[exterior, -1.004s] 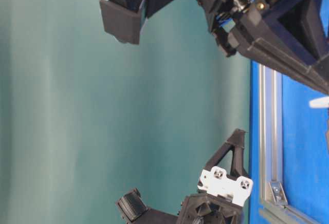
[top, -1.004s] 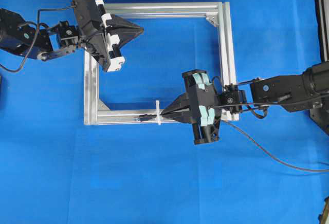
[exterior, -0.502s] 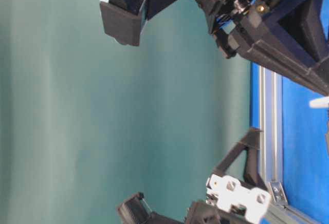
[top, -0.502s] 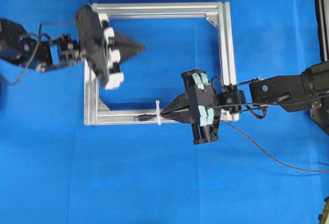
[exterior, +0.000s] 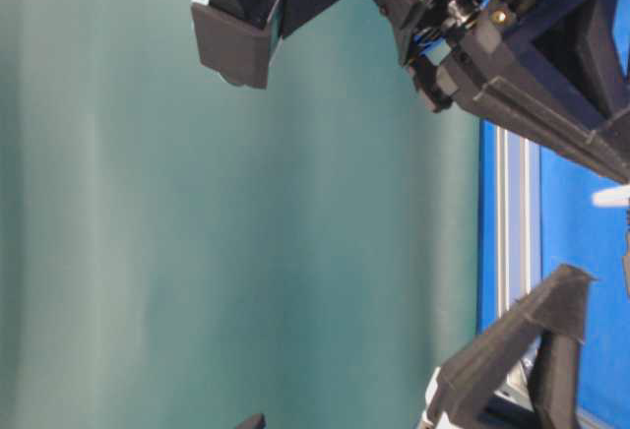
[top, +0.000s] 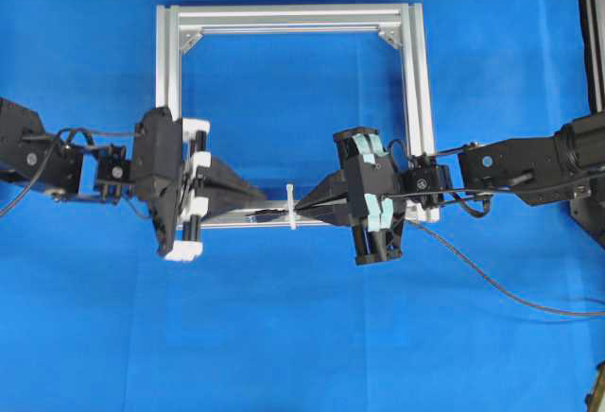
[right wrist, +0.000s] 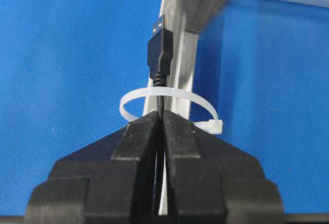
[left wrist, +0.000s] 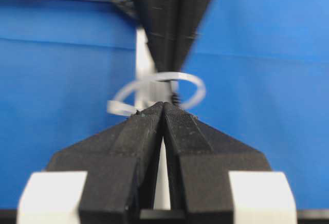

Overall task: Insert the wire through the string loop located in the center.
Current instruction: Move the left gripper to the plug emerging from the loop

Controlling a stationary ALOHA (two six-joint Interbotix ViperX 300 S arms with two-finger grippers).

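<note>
- Along the near bar of the aluminium frame [top: 284,17], the wire [top: 492,280] lies lengthwise, and its plug [right wrist: 160,49] has already gone through the string loop [right wrist: 167,100]; the plug points toward the left arm.
- On the entry side of the loop, the right gripper [right wrist: 161,117] has its fingers [right wrist: 136,136] pressed together on the wire, with their tips right at the loop.
- On the exit side, the left gripper [left wrist: 163,108] faces the right one head-on, on the same line as the wire. Its fingers [left wrist: 139,131] look pressed together with only a hairline gap, and from the wrist view I cannot tell that they hold anything.
- From overhead the left fingertips sit right at the plug [top: 267,214], just beside the loop [top: 291,206], so the left arm is the nearer one to the free end.
- My reading: the threading itself looks largely done. Taking the plug would call for the left fingers to part and close across the wire's long axis, then draw away from the loop along the bar.
- Beyond the right gripper, the rest of the wire trails loose over the blue bench [top: 284,336].
</note>
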